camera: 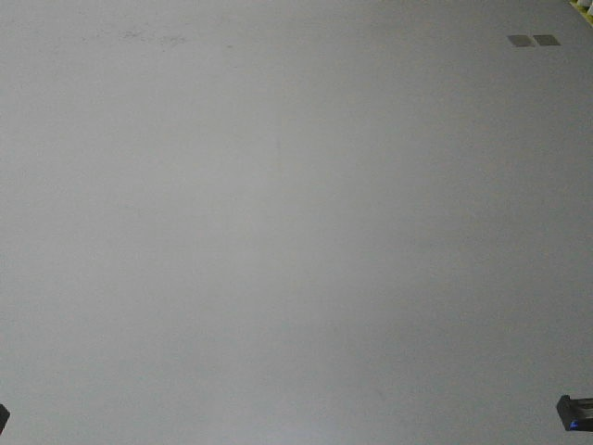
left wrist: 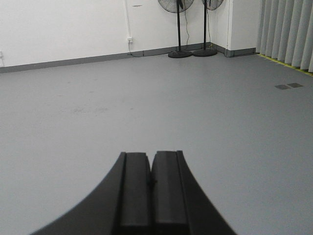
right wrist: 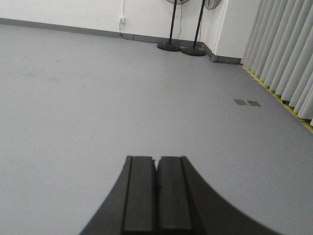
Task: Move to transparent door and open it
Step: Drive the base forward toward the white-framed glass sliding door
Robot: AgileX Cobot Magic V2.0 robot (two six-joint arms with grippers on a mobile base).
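Plainly, none of the three views shows the transparent door, so its place cannot be told. The left gripper, two black flat-padded fingers seen from its wrist camera, has its jaws pressed together with nothing between them, above the smooth grey floor. The right gripper is the same: pads touching, nothing clamped. Ahead of both, by the far white wall, two black pedestal fans stand side by side near the corner, their round bases on the floor. Pale grey vertical blinds run along the right side, with a yellow floor stripe at their foot. Two small square grey floor plates lie just beside each other, near the blinds. The front-facing view is filled by floor, with those plates at its upper right.
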